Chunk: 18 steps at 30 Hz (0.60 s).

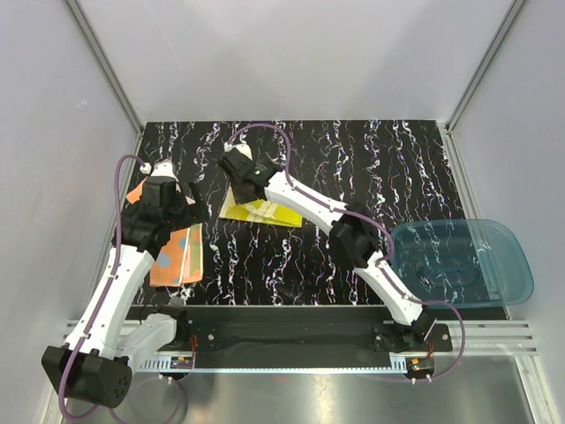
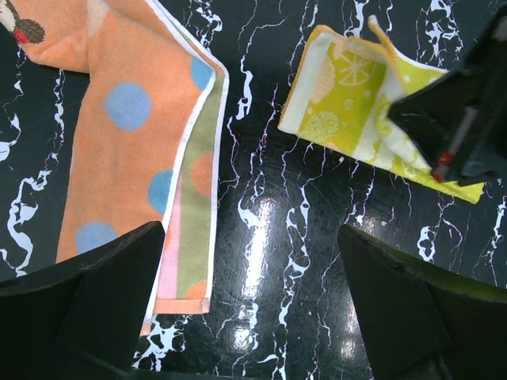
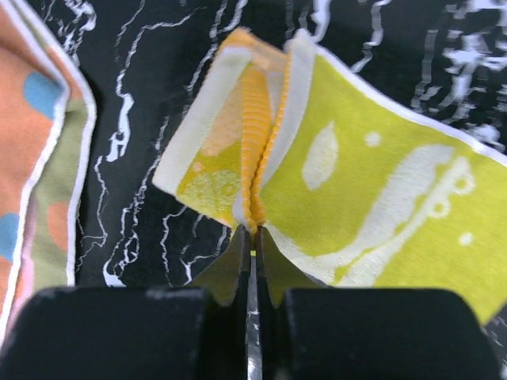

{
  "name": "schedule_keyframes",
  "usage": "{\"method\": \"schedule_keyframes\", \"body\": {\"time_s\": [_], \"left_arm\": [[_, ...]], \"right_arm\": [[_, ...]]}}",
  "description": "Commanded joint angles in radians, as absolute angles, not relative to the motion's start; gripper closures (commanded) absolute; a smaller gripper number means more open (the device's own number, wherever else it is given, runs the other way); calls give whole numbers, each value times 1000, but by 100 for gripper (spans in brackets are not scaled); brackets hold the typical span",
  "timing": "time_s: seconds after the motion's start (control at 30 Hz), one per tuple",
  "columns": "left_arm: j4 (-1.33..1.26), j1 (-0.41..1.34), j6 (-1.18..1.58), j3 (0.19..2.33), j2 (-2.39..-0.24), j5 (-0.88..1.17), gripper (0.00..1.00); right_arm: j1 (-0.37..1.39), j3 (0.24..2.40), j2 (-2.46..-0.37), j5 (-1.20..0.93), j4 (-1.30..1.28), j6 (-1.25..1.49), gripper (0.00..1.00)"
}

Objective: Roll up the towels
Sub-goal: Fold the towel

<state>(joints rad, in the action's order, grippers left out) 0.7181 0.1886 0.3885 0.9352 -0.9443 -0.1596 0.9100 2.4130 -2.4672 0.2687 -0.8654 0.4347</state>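
The yellow towel [image 1: 263, 213] lies folded at the middle of the black marbled table. My right gripper [image 3: 253, 231] is shut on a pinched-up orange-ribbed fold at this towel's [image 3: 372, 198] far edge, which stands up between the fingertips. The orange towel [image 1: 177, 254] with blue polka dots lies folded lengthwise to the left, partly under my left arm. My left gripper [image 2: 249, 237] hangs open over bare table between the orange towel [image 2: 127, 158] and the yellow towel [image 2: 344, 103], holding nothing. From above, my left gripper [image 1: 190, 210] is beside the right gripper [image 1: 240, 181].
A translucent blue tray [image 1: 521, 276] sits at the table's right edge, holding nothing. Grey walls enclose the table on the left, back and right. The right arm's black gripper body [image 2: 463, 111] shows at the right of the left wrist view.
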Motion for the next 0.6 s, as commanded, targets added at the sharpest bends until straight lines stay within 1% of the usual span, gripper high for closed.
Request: {"method": "schedule_keyframes", "body": {"time_s": [0.0, 0.07, 0.1, 0.13, 0.2, 0.3, 0.33, 0.37, 0.4, 0.43, 0.57], "left_arm": [[709, 189, 374, 940, -948, -187, 1], [710, 189, 376, 940, -951, -189, 1], [712, 189, 376, 940, -953, -193, 1], [713, 189, 376, 940, -954, -195, 1], [716, 189, 376, 940, -956, -204, 1], [716, 189, 376, 940, -960, -218, 1], [718, 189, 376, 942, -963, -222, 1], [719, 189, 376, 942, -965, -230, 1], [722, 189, 377, 942, -969, -235, 1], [723, 189, 377, 942, -973, -238, 1], [729, 187, 377, 945, -988, -258, 1]], "right_arm": [[934, 2411, -2511, 175, -750, 414, 92], [936, 2413, -2539, 150, -724, 414, 83], [936, 2419, -2548, 144, -713, 416, 70], [934, 2424, -2563, 141, -707, 420, 61], [934, 2433, -2571, 129, -690, 423, 45], [936, 2453, -2565, 126, -678, 425, 33], [934, 2454, -2542, 132, -678, 428, 27], [936, 2450, -2527, 135, -666, 426, 25], [934, 2433, -2505, 143, -658, 420, 20], [933, 2419, -2456, 149, -647, 417, 13], [925, 2349, -2332, 178, -630, 400, 3]]}}
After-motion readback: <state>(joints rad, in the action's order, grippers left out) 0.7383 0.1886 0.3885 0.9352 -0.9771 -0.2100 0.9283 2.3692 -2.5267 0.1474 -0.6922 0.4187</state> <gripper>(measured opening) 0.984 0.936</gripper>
